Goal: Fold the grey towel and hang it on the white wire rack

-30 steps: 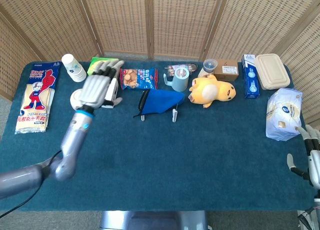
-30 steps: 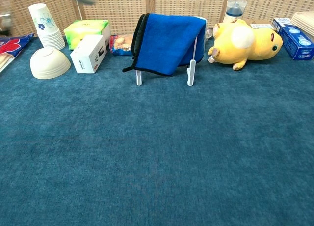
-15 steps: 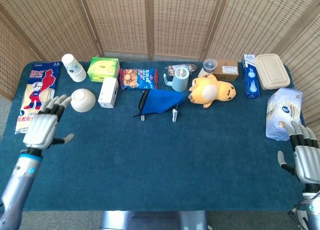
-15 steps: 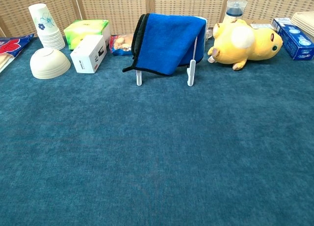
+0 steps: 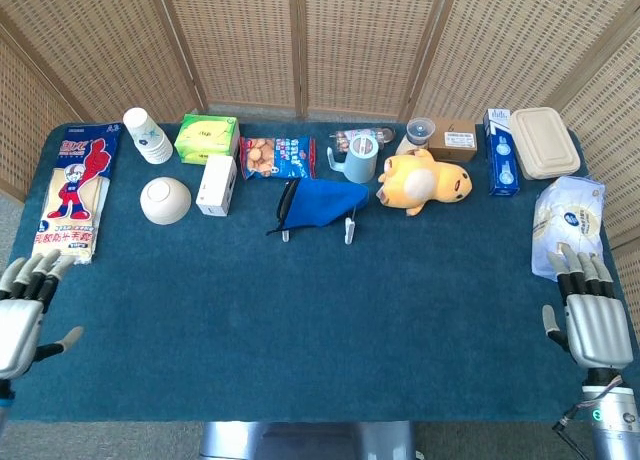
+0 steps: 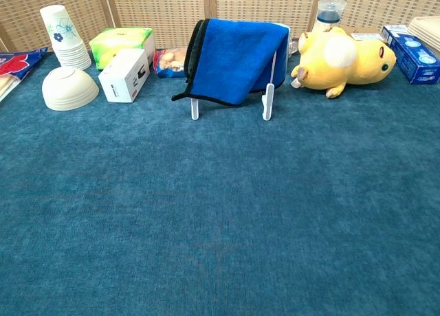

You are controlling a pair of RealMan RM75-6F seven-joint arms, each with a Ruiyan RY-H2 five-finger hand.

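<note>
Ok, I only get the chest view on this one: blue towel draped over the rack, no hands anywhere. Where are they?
Observer: The left hand is at the near left edge of the table, fingers apart, holding nothing.
Operator: And the right one?
Observer: The right hand is at the near right edge, also empty with fingers apart.
Operator: Anything close to it?
Observer: A white plastic-wrapped pack lies on the table just beyond it, not touching.

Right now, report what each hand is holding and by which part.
Nothing is held. The left hand and right hand are both open at the table's near corners, fingers apart.
</note>
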